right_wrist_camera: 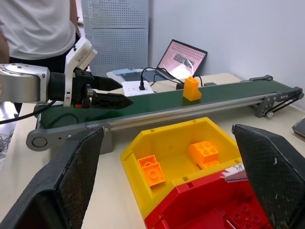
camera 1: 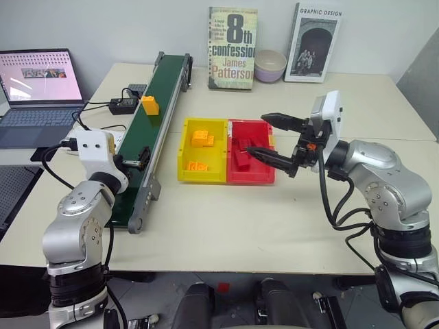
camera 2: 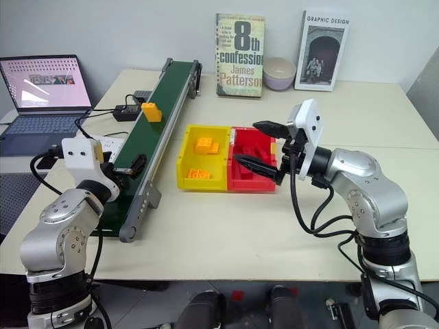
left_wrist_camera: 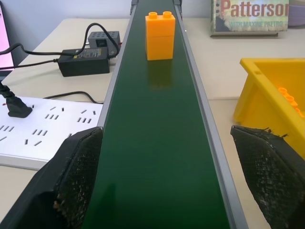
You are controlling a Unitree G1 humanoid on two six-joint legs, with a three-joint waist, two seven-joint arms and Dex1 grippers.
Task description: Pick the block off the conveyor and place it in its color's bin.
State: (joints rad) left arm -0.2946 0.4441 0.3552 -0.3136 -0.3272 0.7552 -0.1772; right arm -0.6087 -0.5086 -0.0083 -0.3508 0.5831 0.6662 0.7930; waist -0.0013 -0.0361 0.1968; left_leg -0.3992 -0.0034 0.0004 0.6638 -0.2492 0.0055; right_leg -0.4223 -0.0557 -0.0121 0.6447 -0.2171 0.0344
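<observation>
1. Small orange-yellow studded plastic brick (camera 1: 149,105) upright on long dark-green belt conveyor (camera 1: 154,137), toward far end, approx 11 o'clock from bright yellow open plastic bin (camera 1: 184,154).
2. L gripper (left_wrist_camera: 167,179) low over belt's near end, fingers wide apart, empty.
3. R gripper (camera 1: 274,137) fingers apart, empty, over red tray (camera 1: 264,175).
4. Likely light, rigid, slick; pinch flat sides below studs.

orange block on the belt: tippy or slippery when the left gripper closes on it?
The block stands upright, taller than wide, so a nudge may topple it. It looks like rigid, glossy plastic, so probably light and somewhat slick. The left gripper is open, straddling the conveyor.
</observation>
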